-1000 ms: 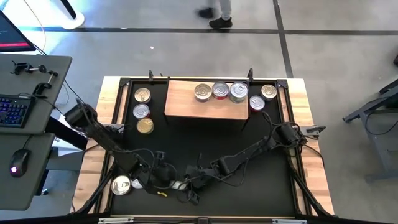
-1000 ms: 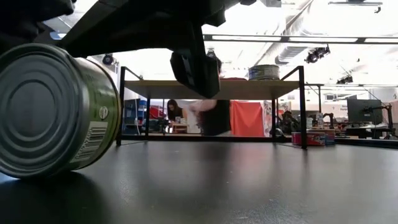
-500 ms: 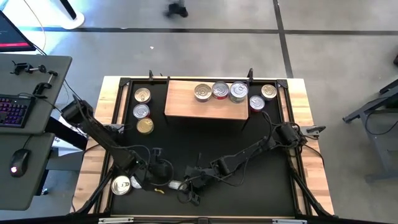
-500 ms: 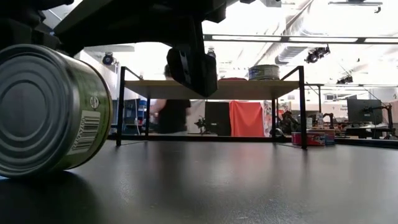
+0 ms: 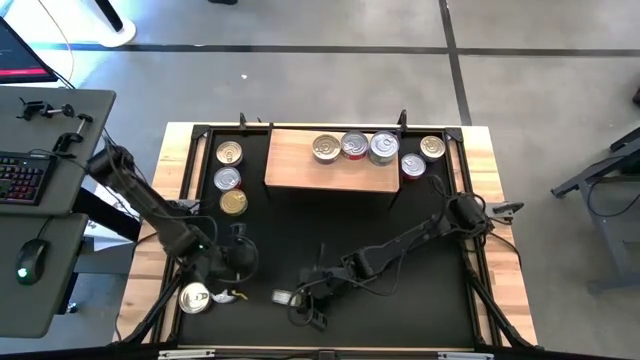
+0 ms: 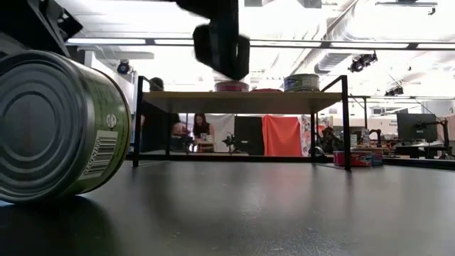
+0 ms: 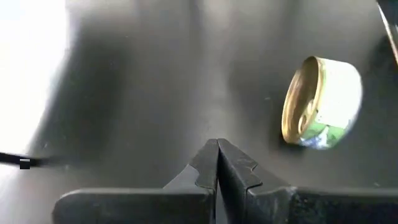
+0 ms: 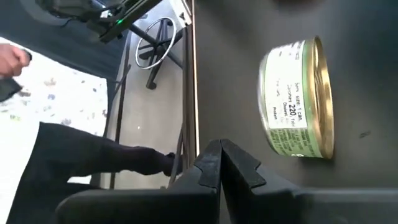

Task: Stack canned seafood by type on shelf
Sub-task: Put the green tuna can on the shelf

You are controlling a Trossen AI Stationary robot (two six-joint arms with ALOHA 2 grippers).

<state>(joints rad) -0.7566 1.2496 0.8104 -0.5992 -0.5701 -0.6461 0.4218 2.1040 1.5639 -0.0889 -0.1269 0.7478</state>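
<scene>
- Bottom centre of the high view: a green-labelled can (image 5: 194, 297) lies on its side on the mat (image 5: 330, 225).
- Left of it, the left gripper (image 5: 237, 258) has its jaws pressed together, empty; it should open wide before descending.
- Bottom centre, the right gripper (image 5: 300, 303) is likewise closed and empty.
- Upper frame: the shelf (image 5: 330, 160) carries three cans.

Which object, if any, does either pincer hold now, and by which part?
Nothing is held. The left pincer and the right pincer are both shut and empty; the green-labelled round tin with gold lid lies free on its side.
</scene>
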